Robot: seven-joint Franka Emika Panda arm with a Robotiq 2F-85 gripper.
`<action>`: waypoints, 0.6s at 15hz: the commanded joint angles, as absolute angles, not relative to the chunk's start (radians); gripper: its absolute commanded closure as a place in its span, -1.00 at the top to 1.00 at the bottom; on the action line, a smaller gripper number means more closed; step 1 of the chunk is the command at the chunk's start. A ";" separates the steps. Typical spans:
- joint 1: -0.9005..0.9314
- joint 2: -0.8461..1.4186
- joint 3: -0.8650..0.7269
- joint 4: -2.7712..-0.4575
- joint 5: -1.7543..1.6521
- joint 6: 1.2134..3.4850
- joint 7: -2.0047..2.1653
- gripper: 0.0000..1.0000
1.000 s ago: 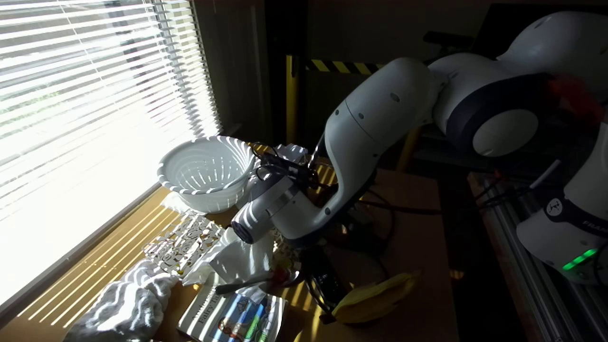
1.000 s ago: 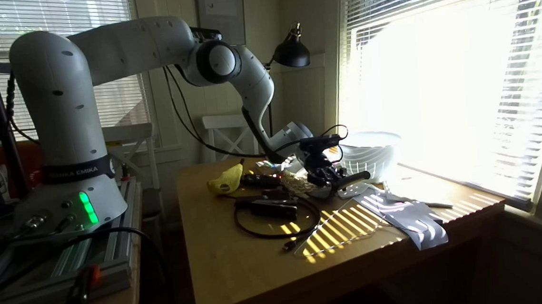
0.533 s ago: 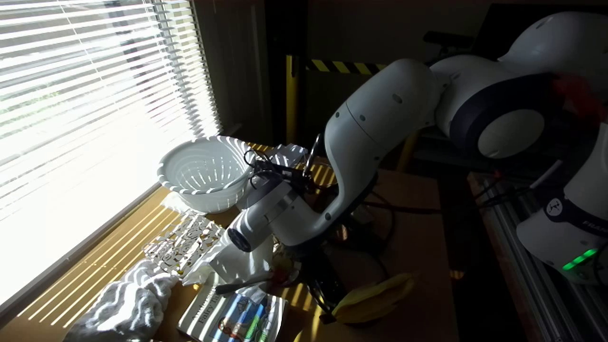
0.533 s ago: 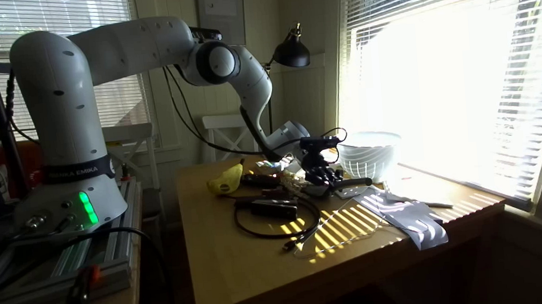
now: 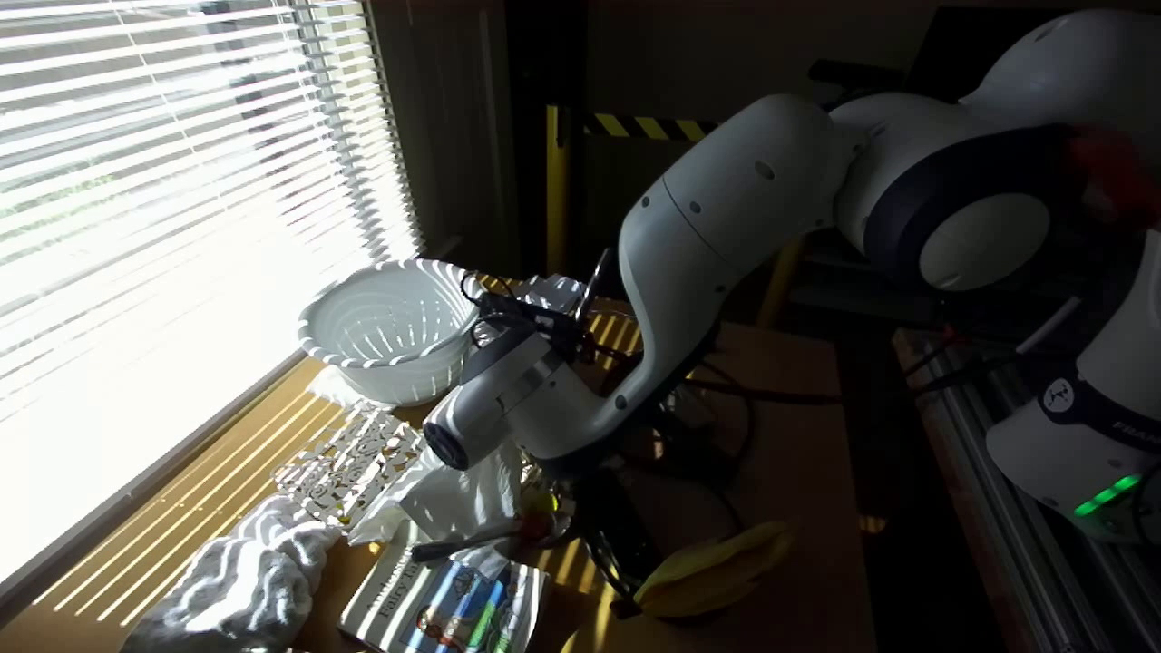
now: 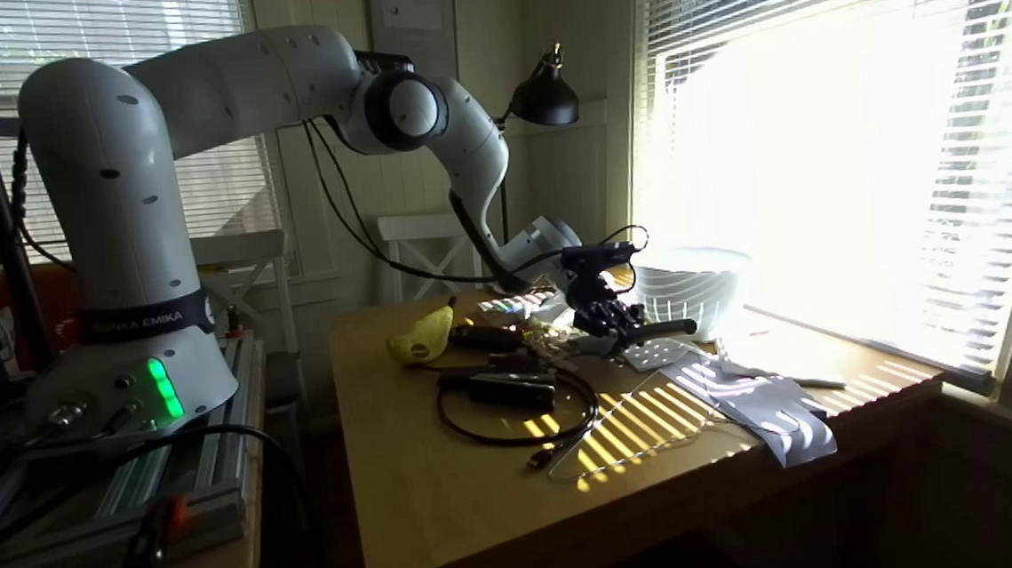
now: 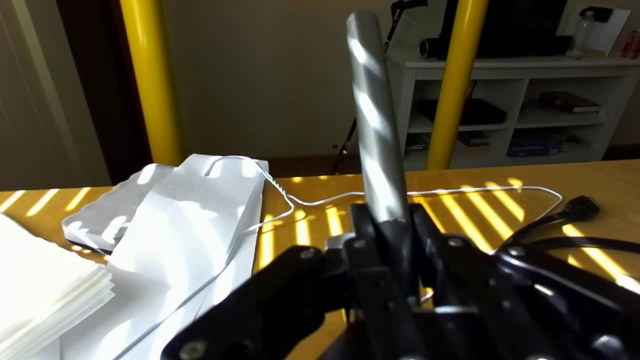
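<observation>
A rod-shaped handle (image 7: pixel 377 125), shiny silver at its rounded end and dark lower down, stands between the fingers of my gripper (image 7: pixel 392 220). Both fingers press close against its dark part, so the jaws are shut on it. In an exterior view the handle (image 6: pixel 662 330) juts out from the gripper (image 6: pixel 613 316) towards the window, above the table. The handle (image 5: pixel 595 279) also shows behind the wrist in an exterior view. Whatever is at its other end is hard to make out. Below the gripper lies a white dotted piece (image 6: pixel 656 354).
A pale colander bowl (image 5: pixel 408 381) stands close beside the gripper, near the window. White paper (image 7: pixel 185 215), a bent wire (image 7: pixel 330 200) and a black cable (image 6: pixel 472 438) lie on the table. A yellow banana-shaped thing (image 5: pixel 712 576), a book (image 5: pixel 444 594) and grey cloth (image 5: pixel 240 580) are further off.
My gripper has shifted slightly towards the window, carrying the handle along. The handle shows more clearly beside the arm than a second ago.
</observation>
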State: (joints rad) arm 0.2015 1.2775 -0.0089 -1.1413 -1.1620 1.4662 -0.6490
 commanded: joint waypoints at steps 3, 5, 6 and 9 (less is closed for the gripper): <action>0.200 1.233 -0.001 -1.170 -1.167 1.469 -0.609 -0.89; 0.196 1.221 0.005 -1.184 -1.170 1.483 -0.625 -0.89; 0.196 1.216 0.005 -1.193 -1.175 1.488 -0.634 -0.89; 0.197 1.206 0.003 -1.206 -1.181 1.503 -0.646 -0.89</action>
State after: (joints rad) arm 0.2015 1.2488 -0.0033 -1.1500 -1.1617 1.4825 -0.6320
